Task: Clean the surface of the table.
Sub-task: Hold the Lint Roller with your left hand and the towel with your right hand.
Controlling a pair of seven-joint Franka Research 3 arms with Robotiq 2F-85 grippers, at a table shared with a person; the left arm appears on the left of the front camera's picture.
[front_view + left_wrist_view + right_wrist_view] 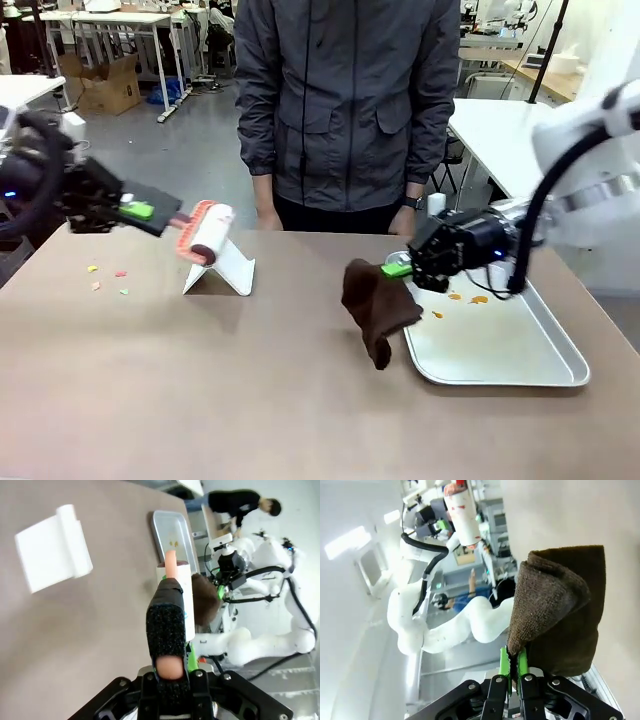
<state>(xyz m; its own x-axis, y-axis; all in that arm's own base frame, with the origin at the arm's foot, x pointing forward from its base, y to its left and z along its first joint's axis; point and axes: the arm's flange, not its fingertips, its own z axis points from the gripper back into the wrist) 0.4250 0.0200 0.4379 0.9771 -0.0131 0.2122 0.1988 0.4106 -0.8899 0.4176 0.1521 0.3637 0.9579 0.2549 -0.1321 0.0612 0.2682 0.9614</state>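
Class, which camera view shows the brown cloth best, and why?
Front view: the whole brown cloth hangs from the shut right gripper, beside the tray. Right wrist view shows its pinched fold close up; left wrist view, just a brown patch beyond the lint roller.

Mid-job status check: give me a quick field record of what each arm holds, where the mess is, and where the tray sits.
left jaws: shut on lint roller, held in the air near white stand
right jaws: shut on brown cloth, hanging by the tray's left edge
tray: robot's right side of table, orange bits inside
crumbs: small coloured bits on the table, robot's left of the stand
person: standing at far edge
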